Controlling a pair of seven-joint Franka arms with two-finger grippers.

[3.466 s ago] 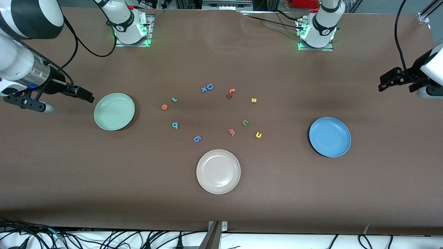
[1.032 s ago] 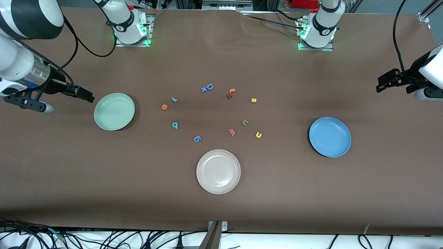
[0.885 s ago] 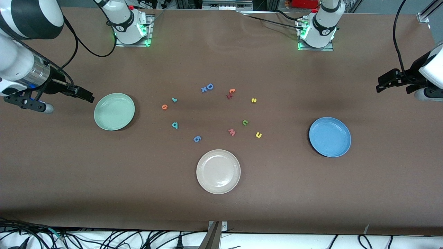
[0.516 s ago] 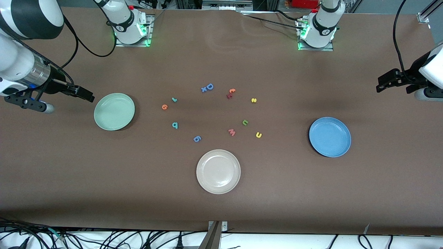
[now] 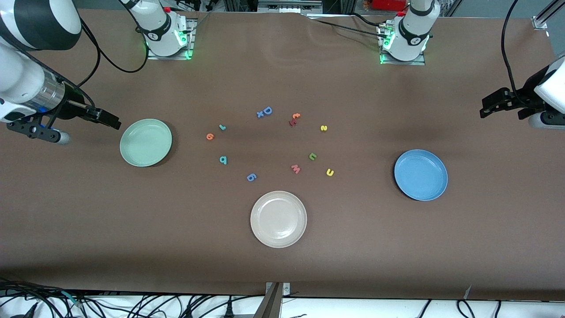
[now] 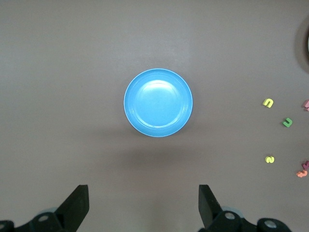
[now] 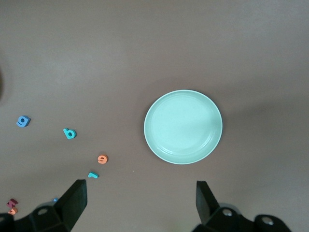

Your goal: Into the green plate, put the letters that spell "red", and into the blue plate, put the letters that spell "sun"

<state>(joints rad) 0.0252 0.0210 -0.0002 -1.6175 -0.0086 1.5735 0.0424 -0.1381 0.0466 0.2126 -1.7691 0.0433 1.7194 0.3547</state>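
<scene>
Both my tools hang wide open and empty: right tool (image 5: 108, 120) beside the green plate (image 5: 145, 142), nearer the teal "r" (image 5: 222, 127); left tool (image 5: 494, 104) waits near the blue plate (image 5: 420, 175).

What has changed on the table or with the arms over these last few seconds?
The left claw has stayed put near the blue plate, open and empty; the right claw has barely shifted beside the green plate. Nothing was grasped or released. The letters, blue plate and cream plate lie as before.

Foam letters on the table

Readable shapes: blue "D" (image 5: 266, 110), blue "g" (image 5: 251, 177), pinkish "w" (image 5: 295, 168), yellow "s" (image 5: 324, 128), yellow "u" (image 5: 329, 172), green "n" (image 5: 312, 156).
</scene>
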